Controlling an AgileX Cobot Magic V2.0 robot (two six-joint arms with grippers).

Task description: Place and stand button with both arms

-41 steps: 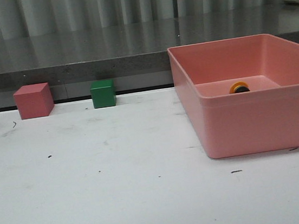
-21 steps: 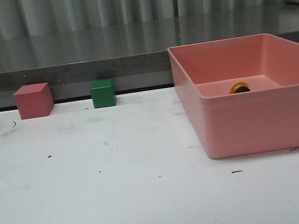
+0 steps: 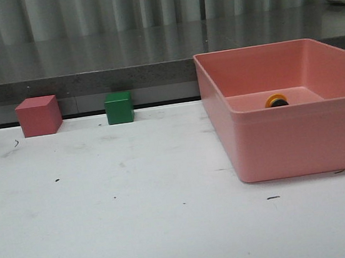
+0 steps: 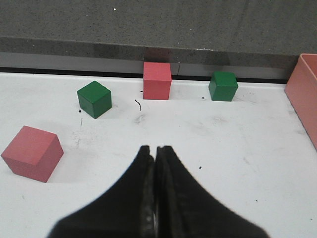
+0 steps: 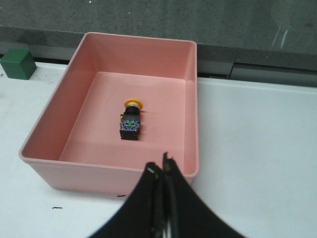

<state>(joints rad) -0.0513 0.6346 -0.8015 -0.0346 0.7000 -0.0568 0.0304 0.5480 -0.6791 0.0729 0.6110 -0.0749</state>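
Button (image 5: 131,119) lies on its side on the floor of a pink bin (image 5: 64,106), yellow cap toward the bin's far wall, dark base with blue and green parts toward the near wall. Right gripper (image 5: 162,166) hangs short of the bin's near rim, fingers pressed together and empty, apart from the button. In the front view only the yellow cap and part of the dark base show above the bin's front wall (image 3: 299,138).

Left gripper (image 4: 155,153) is likewise closed on nothing, over the white table (image 4: 237,148), well apart from the bin. Ahead of it sit four cubes: a red cube (image 4: 157,80) and a green cube (image 4: 223,86) near the table's back edge, a second green cube (image 4: 94,99) nearer, and a second red cube (image 4: 32,152) nearest.

Table surface is white with small dark scuffs. A dark grey ledge (image 3: 89,64) runs behind it, with pale vertical panelling (image 3: 144,3) above.
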